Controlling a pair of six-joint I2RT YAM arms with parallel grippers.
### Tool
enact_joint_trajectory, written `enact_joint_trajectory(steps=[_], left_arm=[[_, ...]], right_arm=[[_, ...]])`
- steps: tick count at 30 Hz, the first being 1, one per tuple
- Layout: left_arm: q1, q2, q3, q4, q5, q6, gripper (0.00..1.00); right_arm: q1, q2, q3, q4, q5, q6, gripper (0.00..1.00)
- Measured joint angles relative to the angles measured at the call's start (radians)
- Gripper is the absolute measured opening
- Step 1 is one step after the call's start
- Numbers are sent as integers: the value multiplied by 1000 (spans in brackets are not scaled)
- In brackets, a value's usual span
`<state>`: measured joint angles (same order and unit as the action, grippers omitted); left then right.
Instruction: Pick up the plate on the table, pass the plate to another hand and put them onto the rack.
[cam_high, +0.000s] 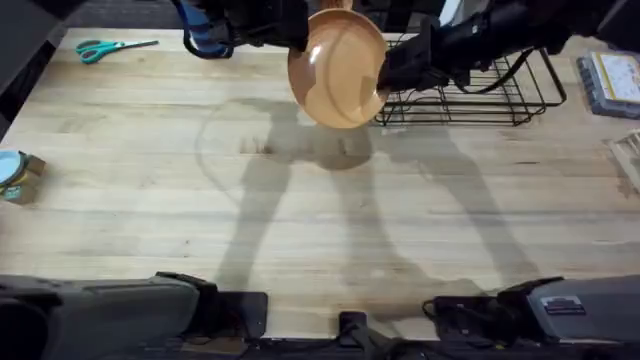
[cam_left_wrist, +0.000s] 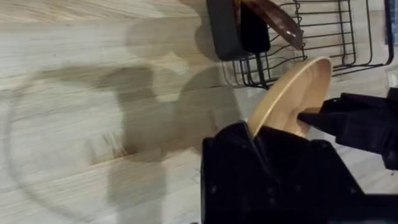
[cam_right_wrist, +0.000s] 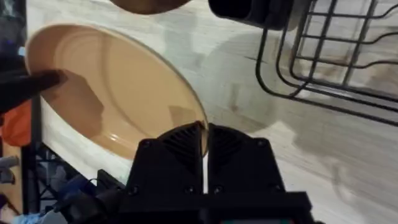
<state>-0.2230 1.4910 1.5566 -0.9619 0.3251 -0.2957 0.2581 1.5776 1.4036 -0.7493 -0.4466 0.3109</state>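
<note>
While both tools, left (cam_high: 296, 40) & right (cam_high: 385, 72), apparently pinch the plate (cam_high: 338, 70) aloft, no writing is legible.

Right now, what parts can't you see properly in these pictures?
- Overhead: the plate hides where the left pincer grips it.
- Overhead: the right arm covers part of the rack.
- Left wrist: the pincer's own body covers the plate's lower edge.
- Right wrist: the rack is cut off by the picture's edge.

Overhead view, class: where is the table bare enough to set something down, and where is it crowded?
Bare: the table's wide middle, between the tin and the right edge. Crowded: the far edge, with scissors, plate and rack.
</note>
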Motion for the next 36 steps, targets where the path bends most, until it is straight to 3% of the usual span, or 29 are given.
enact_joint_trajectory(steps=[5, 8, 9, 12, 13, 22, 27, 35, 36], left_arm=[[1, 0, -2, 0, -3, -1, 138], [1, 0, -2, 0, -1, -3, 291], [1, 0, -2, 0, 1, -4, 403], [1, 0, -2, 1, 5, -4, 883], [1, 0, -2, 0, 6, -8, 962], [1, 0, -2, 1, 14, -8, 994], [5, -1, -2, 0, 16, -8, 995], [44, -91, -2, 0, 17, -8, 993], [49, -128, -2, 0, 17, -8, 993]], right_arm=[[0, 0, 1, 1, -7, 0, 35], [0, 0, 1, 1, -6, 0, 33], [0, 0, 1, 1, -6, 0, 33], [0, 0, 1, -1, -2, -1, 32], [0, 0, 1, -3, -1, -1, 32], [0, -9, 1, -18, 3, -1, 32], [-12, -77, 1, -109, 5, -1, 32], [-127, -245, 1, -170, 5, -1, 32], [-185, -316, 1, -147, 5, -8, 32]])
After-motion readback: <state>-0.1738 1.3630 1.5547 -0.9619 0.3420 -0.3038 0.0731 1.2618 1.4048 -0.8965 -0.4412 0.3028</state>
